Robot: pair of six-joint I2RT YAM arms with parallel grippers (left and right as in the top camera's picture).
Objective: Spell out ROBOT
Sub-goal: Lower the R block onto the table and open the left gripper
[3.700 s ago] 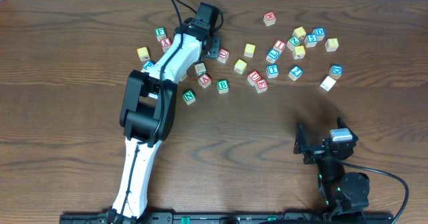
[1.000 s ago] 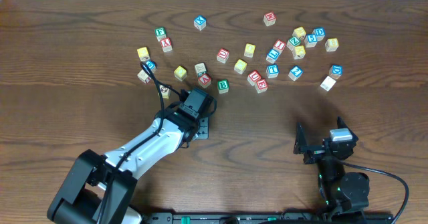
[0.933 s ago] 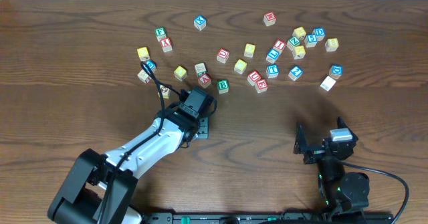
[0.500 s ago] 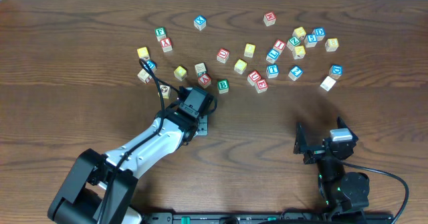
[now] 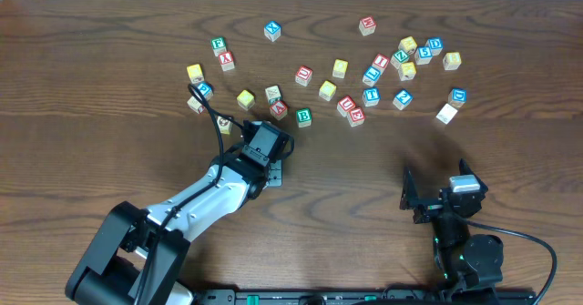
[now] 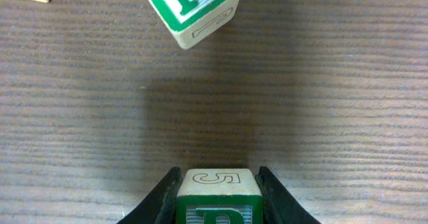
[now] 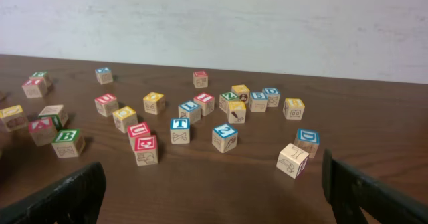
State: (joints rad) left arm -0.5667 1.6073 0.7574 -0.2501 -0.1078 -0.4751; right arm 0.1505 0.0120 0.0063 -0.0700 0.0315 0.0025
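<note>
left hand (image 5: pixel 264 153) is clenched on a green-bordered cube (image 6: pixel 217 187), the r by the look of it, pinched square on two flat sides low over bare bench (image 6: pixel 334 117) just short of the green n cube (image 6: pixel 190 7), light, stiff, smooth wood i'd say, while the right hand (image 7: pixel 210 196) gapes wide, holding nothing.

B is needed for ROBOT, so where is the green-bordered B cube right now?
Overhead, the green-bordered B cube lies just right of centre, at the near edge of the scatter, just right of a red-lettered cube.
</note>
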